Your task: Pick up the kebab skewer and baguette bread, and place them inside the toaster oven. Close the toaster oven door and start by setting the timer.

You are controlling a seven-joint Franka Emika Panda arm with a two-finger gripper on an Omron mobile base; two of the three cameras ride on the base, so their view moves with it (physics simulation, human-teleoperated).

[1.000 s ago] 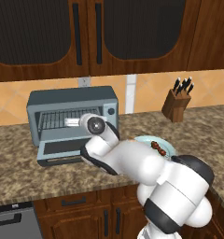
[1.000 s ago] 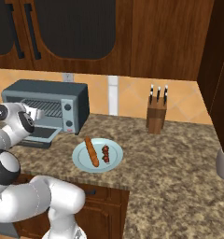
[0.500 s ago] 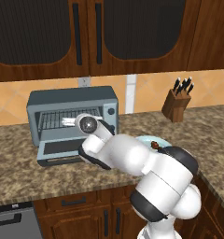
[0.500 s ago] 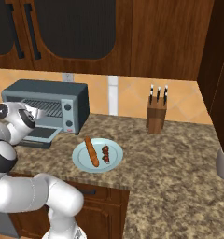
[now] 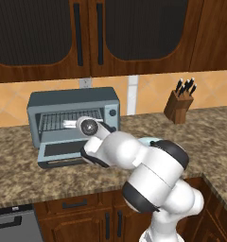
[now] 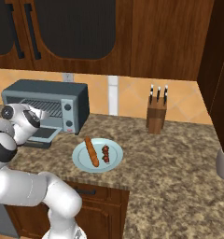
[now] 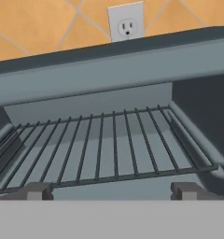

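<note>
Looking along the tool: I see the wire rack (image 7: 104, 144) inside the boxy blue-grey metal toaster oven (image 5: 73, 116), straight ahead of the tool (image 7: 111, 190).
Tool: released, its dark tips spread wide with nothing between them, held at the oven's mouth.
Toaster oven door: the blue-grey framed glass panel (image 5: 63, 150) lies dropped open, flat on the speckled brown stone table (image 6: 179, 163).
Baguette bread: the long, slim orange-brown loaf (image 6: 91, 151) lies on the round pale blue plate (image 6: 97, 155), well apart from my tool, right of the oven.
Kebab skewer: the short stick of dark red-brown chunks (image 6: 105, 153) lies just beside the loaf on that plate.
Behind: a white wall socket (image 7: 126, 22) above the oven.
</note>
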